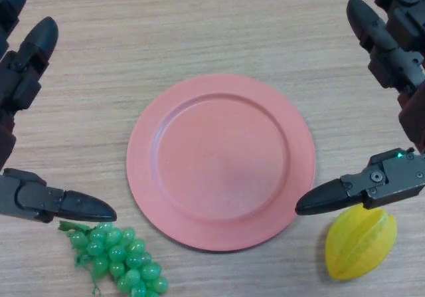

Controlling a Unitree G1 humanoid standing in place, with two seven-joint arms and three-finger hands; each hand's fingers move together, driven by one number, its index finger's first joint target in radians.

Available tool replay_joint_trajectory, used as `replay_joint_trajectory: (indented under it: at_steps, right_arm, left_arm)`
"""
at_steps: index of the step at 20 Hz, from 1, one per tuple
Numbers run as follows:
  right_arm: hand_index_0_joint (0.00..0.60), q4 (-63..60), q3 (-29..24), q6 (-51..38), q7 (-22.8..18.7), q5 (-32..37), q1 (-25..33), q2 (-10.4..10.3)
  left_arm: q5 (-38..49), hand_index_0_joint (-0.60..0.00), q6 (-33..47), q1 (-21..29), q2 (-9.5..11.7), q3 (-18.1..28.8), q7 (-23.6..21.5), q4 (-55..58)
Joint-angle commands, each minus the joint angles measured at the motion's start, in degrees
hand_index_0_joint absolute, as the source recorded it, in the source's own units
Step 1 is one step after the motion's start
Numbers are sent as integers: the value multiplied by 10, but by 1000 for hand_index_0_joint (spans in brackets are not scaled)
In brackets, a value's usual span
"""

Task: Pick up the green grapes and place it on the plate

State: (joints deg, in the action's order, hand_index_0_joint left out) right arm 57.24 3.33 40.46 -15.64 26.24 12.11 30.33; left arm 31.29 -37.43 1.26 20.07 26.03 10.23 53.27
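Observation:
A bunch of green grapes [118, 256] lies on the wooden table near the front left, just off the rim of the bare pink plate [221, 159] in the middle. My left hand [26, 78] shows along the left edge, open, its thumb tip just above the grapes' stem end without visibly touching. My right hand [392, 51] shows along the right edge, open, its thumb stretched over the plate's lower right rim. Neither hand holds anything.
A yellow star fruit [360, 242] rests at the front right, partly under my right thumb. The wooden table top extends behind the plate.

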Motion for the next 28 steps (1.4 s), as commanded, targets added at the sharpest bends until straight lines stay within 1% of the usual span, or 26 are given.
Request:
replay_joint_trajectory:
  at_steps: [1,4,6,7,8,9,10,11,12,13,14,15,16,17,18,19,20,21,22,23,24,25,26,27,28]
  right_arm:
    - [0,28,-45,-47,4,-39,24,3]
    - [0,28,-35,-48,6,-45,29,4]
    - [0,28,-21,-49,10,-58,30,-2]
    - [0,28,-13,-43,13,-63,35,-10]
    - [0,28,-9,-39,13,-64,40,-12]
    - [0,28,-3,-33,14,-68,47,-14]
    - [0,28,0,-33,17,-71,49,-17]
    - [0,28,7,-28,25,-82,52,-26]
    - [0,28,11,-26,29,-88,55,-32]
    - [0,28,21,-21,39,-105,60,-43]
    - [0,28,25,-17,45,-112,62,-51]
    - [0,28,32,-14,58,-127,63,-69]
    - [0,28,33,-12,64,-133,64,-79]
    - [0,28,35,-5,75,-141,68,-93]
    - [0,28,34,0,79,-143,70,-97]
    - [0,28,32,4,86,-144,74,-103]
    - [0,28,31,3,88,-145,73,-105]
    - [0,28,30,3,91,-146,74,-108]
    - [0,28,29,3,93,-148,74,-109]
    - [0,28,29,1,98,-152,71,-112]
    - [0,28,28,1,101,-154,70,-113]
    - [0,28,26,5,105,-155,70,-117]
    - [0,28,25,7,106,-155,71,-118]
    - [0,28,21,9,109,-153,71,-120]
    - [0,28,19,8,110,-152,71,-120]
  left_arm:
    - [3,0,101,0,17,39,12,27]
    - [14,0,101,-10,10,48,20,30]
    - [18,0,104,-21,4,54,25,36]
    - [0,0,122,-33,-6,50,35,34]
    - [-17,0,134,-42,-12,49,43,31]
    - [-46,0,153,-55,-26,50,52,22]
    - [-61,0,161,-60,-34,50,51,17]
    - [-104,0,191,-77,-50,42,60,8]
    - [-129,0,208,-90,-61,36,69,1]
    - [-171,0,246,-113,-79,24,84,-16]
    - [-189,0,269,-125,-84,19,88,-26]
    - [-226,0,335,-148,-89,10,91,-56]
    - [-239,0,364,-155,-90,11,89,-71]
    - [-284,0,432,-170,-91,19,108,-106]
    - [-309,0,464,-175,-91,28,119,-124]
    - [-351,0,521,-178,-92,55,149,-162]
    - [-361,0,542,-177,-92,69,165,-175]
    - [-406,0,613,-173,-84,96,193,-217]
    - [-419,0,641,-169,-80,105,202,-234]
    - [-452,0,705,-164,-71,121,216,-269]
    - [-474,0,738,-159,-67,127,214,-287]
    - [-531,0,798,-146,-62,132,197,-321]
    - [-561,0,823,-143,-57,134,185,-335]
    - [-625,0,871,-139,-46,137,158,-359]
    - [-657,0,890,-137,-41,137,144,-369]
